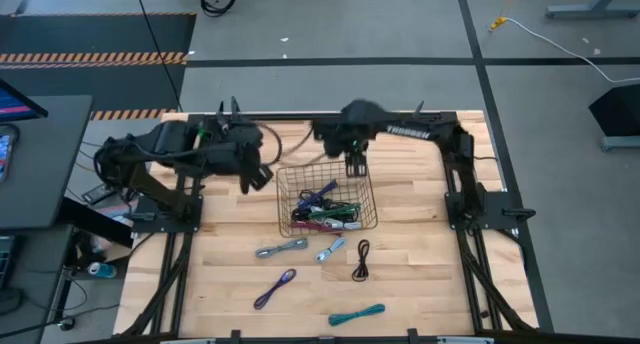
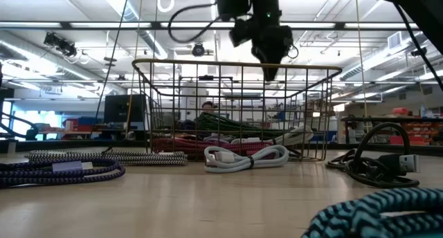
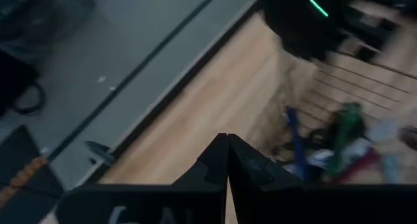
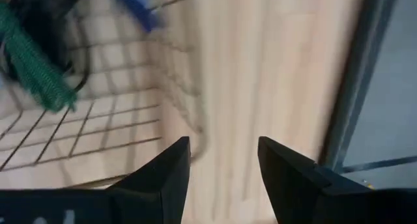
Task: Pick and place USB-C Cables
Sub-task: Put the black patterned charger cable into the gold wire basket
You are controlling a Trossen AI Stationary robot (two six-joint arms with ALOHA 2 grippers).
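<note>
Your right gripper (image 1: 355,167) hangs over the far rim of the wire basket (image 1: 367,192), fingers spread apart and holding nothing. That placement suggests a drop point above the basket, where several USB-C cables (image 1: 325,214) already lie piled. Your left gripper (image 1: 259,176) is moving high above the table, to the left of the basket, fingers pressed together and empty. Five cables remain loose on the table (image 1: 430,274) in front of the basket: grey (image 1: 281,248), white (image 1: 331,249), black (image 1: 362,258), purple (image 1: 274,288) and teal (image 1: 357,314).
</note>
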